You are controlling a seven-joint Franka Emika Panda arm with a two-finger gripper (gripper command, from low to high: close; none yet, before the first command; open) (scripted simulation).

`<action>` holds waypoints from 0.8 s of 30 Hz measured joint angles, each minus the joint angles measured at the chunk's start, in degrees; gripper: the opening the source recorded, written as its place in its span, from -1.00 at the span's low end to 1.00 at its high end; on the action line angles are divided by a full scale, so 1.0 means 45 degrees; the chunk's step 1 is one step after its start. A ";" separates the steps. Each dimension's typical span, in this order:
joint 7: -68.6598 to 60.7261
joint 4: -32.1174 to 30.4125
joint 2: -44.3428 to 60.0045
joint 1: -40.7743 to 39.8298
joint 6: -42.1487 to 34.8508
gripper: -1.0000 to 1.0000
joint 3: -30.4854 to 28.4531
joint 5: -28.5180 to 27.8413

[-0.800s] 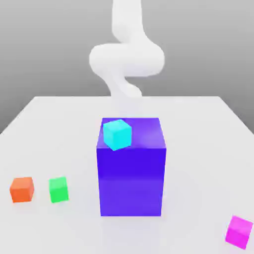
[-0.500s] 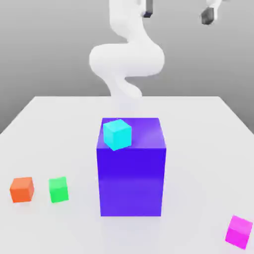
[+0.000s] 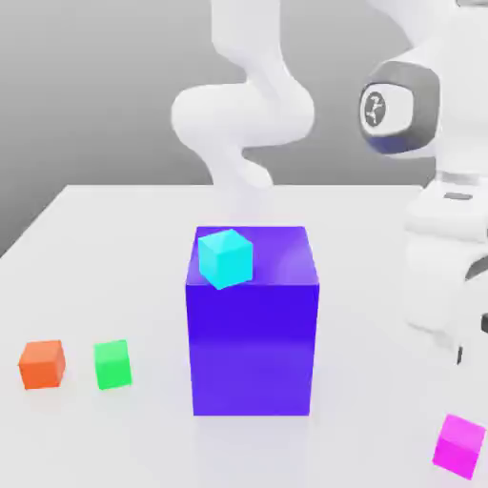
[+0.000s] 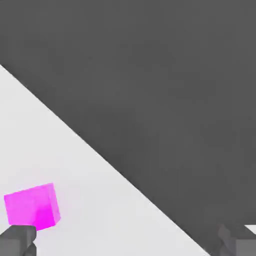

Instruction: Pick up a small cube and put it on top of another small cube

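- The magenta cube [image 3: 459,445] sits alone on the white table [image 3: 105,248], near the front corner at the exterior view's right.
- The gripper [image 4: 128,241] hangs above it, its fingers [image 4: 17,240] spread wide and holding nothing.
- The large blue-purple block [image 3: 253,343] stands mid-table with a cyan cube [image 3: 226,257] on top.
- The orange cube [image 3: 42,364] and green cube [image 3: 112,364] rest side by side, apart, at the exterior view's left.

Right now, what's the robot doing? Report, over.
Jaws open, empty, above the magenta cube. Cube on the table, untouched. Nothing in the way.
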 joint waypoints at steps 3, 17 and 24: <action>-0.0371 -0.0004 0.1390 0.0331 0.0422 0.00 0.0261 -0.0244; -0.0077 0.0454 0.4460 0.1208 0.2249 -1.00 -0.0295 -0.1235; -0.0595 -0.0265 0.1905 0.0071 0.0980 -1.00 -0.0023 -0.0172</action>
